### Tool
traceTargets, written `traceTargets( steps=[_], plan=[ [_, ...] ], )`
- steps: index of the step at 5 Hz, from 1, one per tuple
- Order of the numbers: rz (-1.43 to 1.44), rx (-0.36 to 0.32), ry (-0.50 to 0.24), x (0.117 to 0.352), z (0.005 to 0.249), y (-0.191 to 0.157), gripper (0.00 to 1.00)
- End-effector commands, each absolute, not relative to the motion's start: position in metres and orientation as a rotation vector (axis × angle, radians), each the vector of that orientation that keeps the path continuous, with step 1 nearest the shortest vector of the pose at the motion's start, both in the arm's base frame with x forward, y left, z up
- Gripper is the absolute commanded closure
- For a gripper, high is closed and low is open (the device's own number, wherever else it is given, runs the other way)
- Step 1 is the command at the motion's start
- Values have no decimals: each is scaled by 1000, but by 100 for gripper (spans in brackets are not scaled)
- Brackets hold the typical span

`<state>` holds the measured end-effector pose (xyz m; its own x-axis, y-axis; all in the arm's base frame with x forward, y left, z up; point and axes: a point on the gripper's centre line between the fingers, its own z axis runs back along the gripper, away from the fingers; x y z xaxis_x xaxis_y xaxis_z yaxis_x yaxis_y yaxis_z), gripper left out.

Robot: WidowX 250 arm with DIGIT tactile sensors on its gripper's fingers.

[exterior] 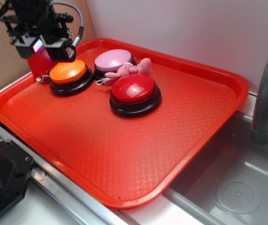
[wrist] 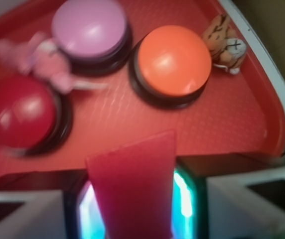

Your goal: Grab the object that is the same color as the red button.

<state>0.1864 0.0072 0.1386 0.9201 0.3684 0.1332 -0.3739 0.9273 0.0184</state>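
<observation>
Claw (exterior: 39,60) clenched on red wedge (wrist: 132,184) | wedge upright, long axis vertical | above tray's (exterior: 124,154) far-left corner

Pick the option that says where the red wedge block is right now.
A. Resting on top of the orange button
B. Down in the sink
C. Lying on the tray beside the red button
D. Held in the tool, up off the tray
D: the red wedge block sits clamped in the tool, raised above the tray near the orange button, apart from the red button.
</observation>
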Motion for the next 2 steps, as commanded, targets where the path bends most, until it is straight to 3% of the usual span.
traceTargets(
  steps=[1,2],
  plan=[
    [212,2,-196,181,186,-21,100],
    [225,14,-207,179,184,-18,100]
  ],
)
